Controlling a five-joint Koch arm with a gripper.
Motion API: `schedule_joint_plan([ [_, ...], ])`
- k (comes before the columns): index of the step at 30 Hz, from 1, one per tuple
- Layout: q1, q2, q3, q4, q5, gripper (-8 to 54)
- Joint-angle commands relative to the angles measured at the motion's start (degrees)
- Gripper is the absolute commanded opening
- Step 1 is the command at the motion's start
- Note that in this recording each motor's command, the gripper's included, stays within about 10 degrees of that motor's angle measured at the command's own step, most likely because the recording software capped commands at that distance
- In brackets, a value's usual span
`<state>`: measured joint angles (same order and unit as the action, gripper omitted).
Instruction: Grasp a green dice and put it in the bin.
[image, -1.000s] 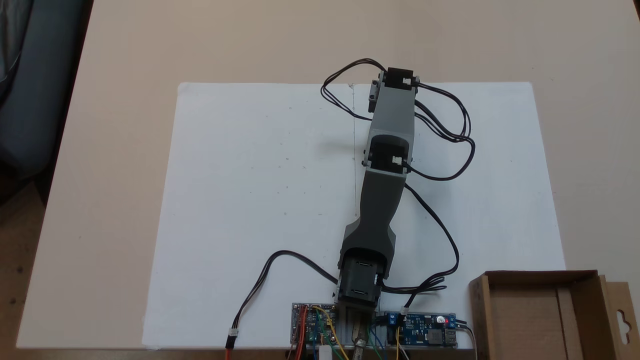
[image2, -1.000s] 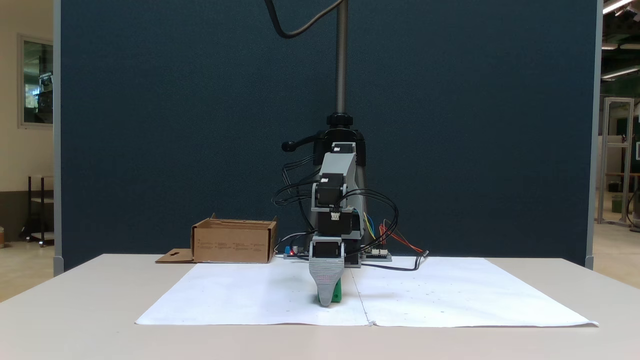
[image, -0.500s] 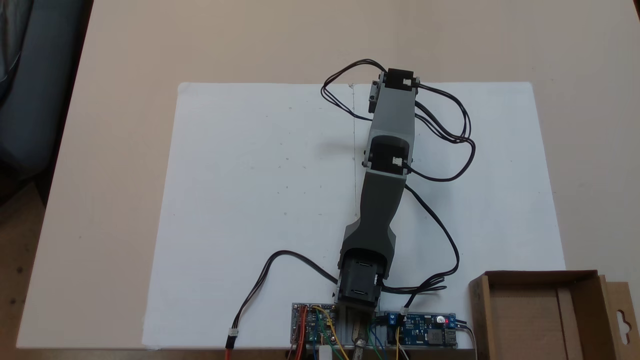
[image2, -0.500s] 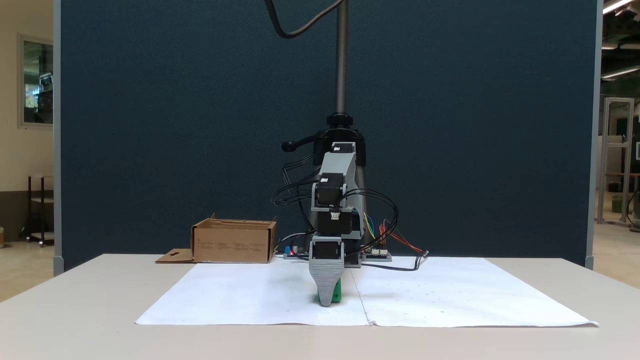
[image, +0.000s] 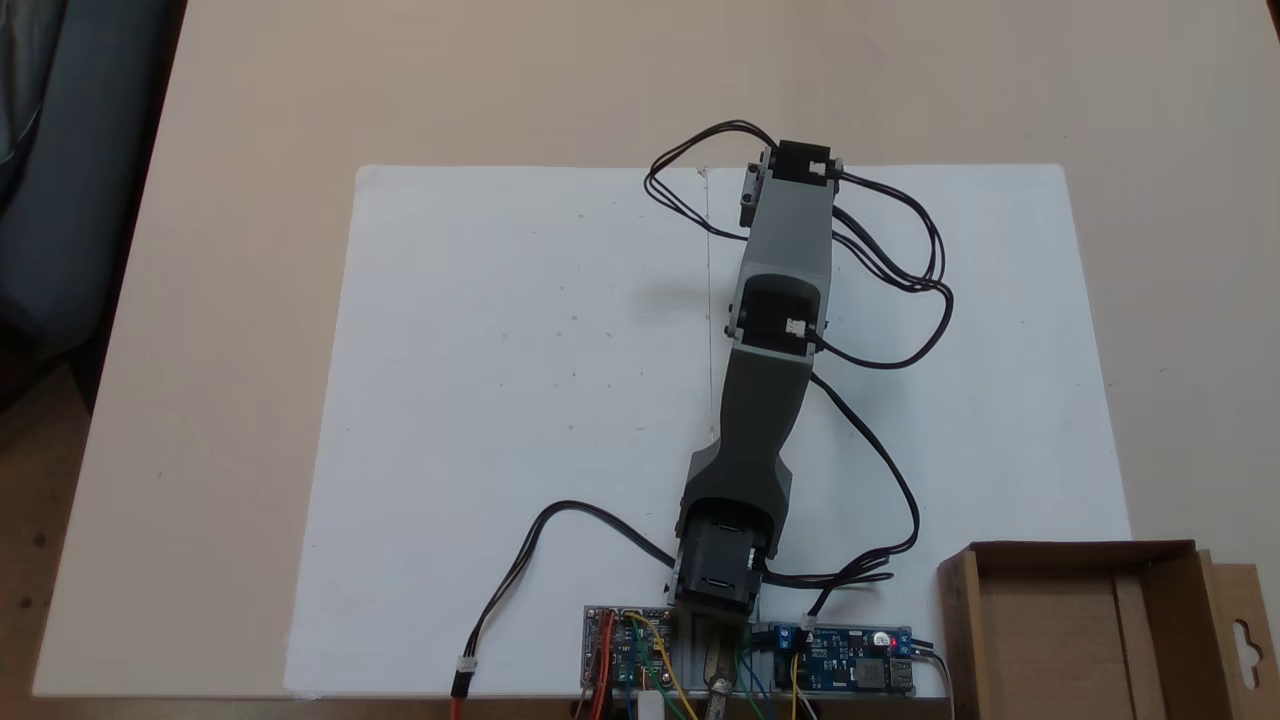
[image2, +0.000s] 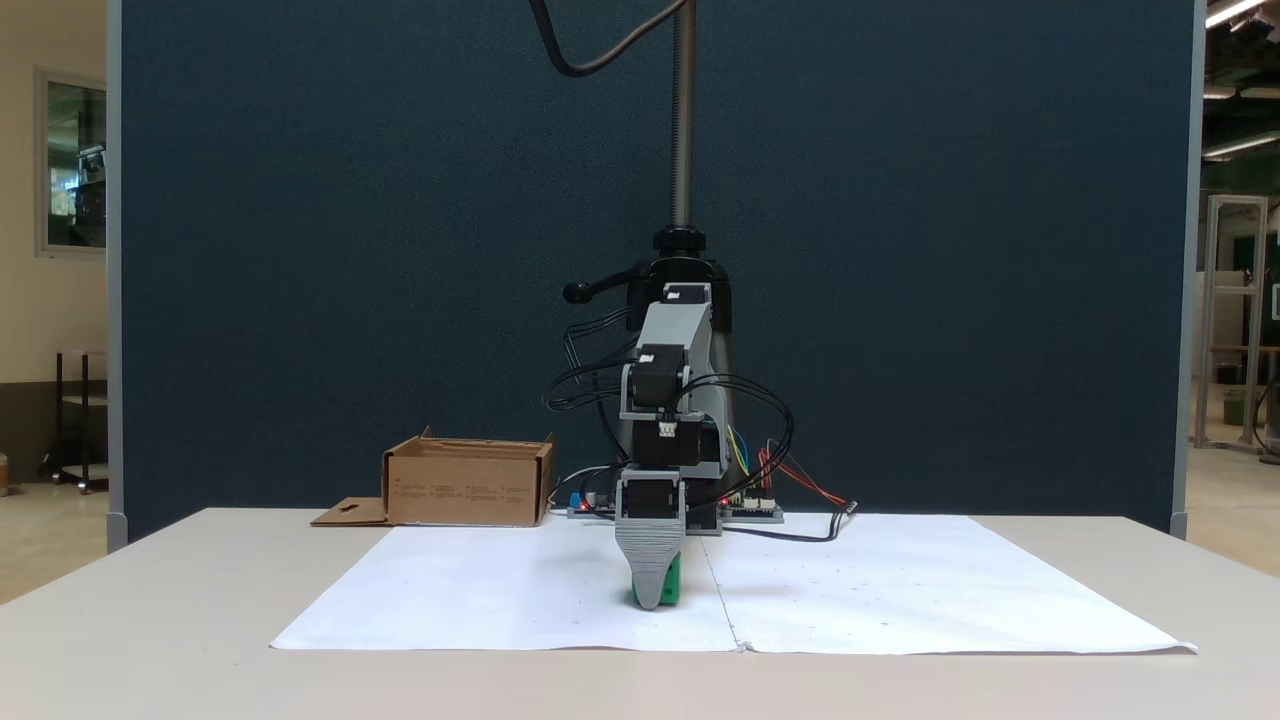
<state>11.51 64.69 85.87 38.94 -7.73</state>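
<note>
1. A beige table is seen from above in a fixed view, with a large white paper sheet laid flat on it; a faint seam line runs down the sheet's middle.
2. In a fixed view from the front, the same sheet is shown with its near right corner slightly lifted off the table.
3. A dark blue partition panel is set behind the table, and a dim hall with ceiling lights and shelving is glimpsed past its edges.
4. A black clamp post is seen rising behind the arm's base, with a cable looped from its top.
5. The grey arm is stretched from its base at the near table edge toward the sheet's far edge, trailed by black cables.
6. Two circuit boards are seen beside the base, one with a red light lit.
7. The gripper is pointed down at the paper, its ribbed grey jaw facing the front camera; the second jaw lies behind it, so the jaw spacing cannot be told.
8. The green dice is seen just behind that jaw, touching it, low over the sheet's middle.
9. The bin, an open cardboard box, is placed beside the base, well apart from the dice; its flap with a hang-hole lies flat on the table.
10. Small printed text is seen on the bin's front wall, too small to be read.
</note>
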Motion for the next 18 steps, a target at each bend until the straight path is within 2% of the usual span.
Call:
schedule_joint_plan([
  [1, 1.23, 5.36, -0.26, 2.29, 1.14, 12.2],
  [10, 2.55, 18.37, -3.78, 10.02, 4.13, 12.2],
  [18, 7.38, 20.65, -21.62, 19.86, 4.48, 12.2],
])
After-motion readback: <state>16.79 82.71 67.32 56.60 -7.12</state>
